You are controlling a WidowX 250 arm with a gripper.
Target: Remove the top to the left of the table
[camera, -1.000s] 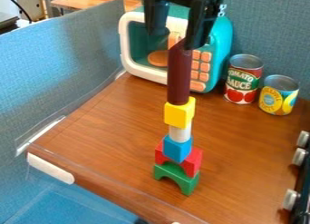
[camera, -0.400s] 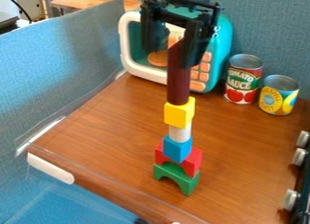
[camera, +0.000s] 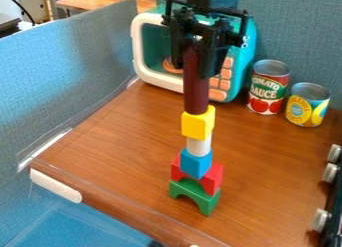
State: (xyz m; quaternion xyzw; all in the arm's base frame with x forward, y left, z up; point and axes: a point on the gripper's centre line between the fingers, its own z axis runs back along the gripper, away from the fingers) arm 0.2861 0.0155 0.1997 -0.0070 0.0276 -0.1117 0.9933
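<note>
Camera view, one gripper (camera: 195, 66) clamped on one rod (camera: 196, 93); beneath, one yellow cube (camera: 198, 126), one peg (camera: 198, 147), one blue cube (camera: 196, 164), two arches (camera: 212, 178); behind, two cans (camera: 268, 88), one microwave (camera: 242, 51)

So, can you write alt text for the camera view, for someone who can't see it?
A black robot gripper is at the top of an upright dark red cylinder, the highest piece of a toy-block tower on a brown table. Behind stand a teal toy microwave and two food cans.
</note>
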